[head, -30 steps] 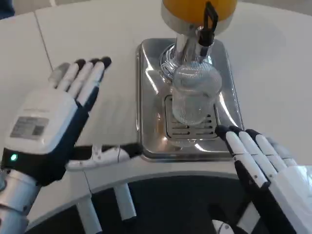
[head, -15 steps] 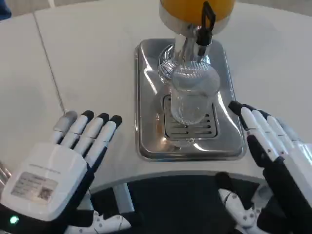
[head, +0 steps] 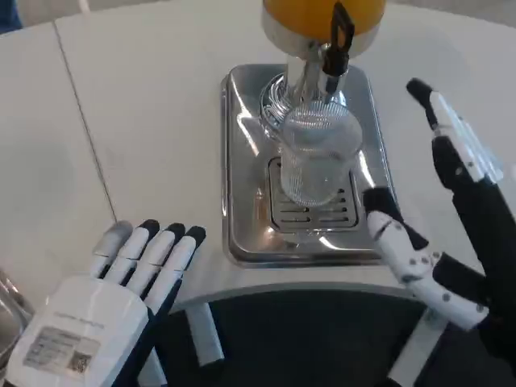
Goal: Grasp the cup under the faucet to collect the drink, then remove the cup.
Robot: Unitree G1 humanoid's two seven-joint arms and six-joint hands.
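Note:
A clear ribbed cup (head: 319, 156) stands upright on the grille of the steel drip tray (head: 242, 161), right below the black faucet lever (head: 339, 36) of the orange drink dispenser (head: 318, 20). The cup looks empty. My right hand (head: 451, 218) is raised to the right of the cup, open, with its thumb near the tray's front right corner and its fingers stretched up beside the tray; it does not touch the cup. At the lower left my left hand (head: 113, 302) hovers open near the table's front edge, well apart from the tray.
The white table (head: 145, 121) stretches out to the left and behind the tray, with a seam line running down its left part. The table's curved front edge cuts across the bottom, with dark floor beneath.
My right hand has risen and turned, fingers now stretched up beside the cup and thumb by the tray corner. My left hand has drawn back toward the table's front edge.

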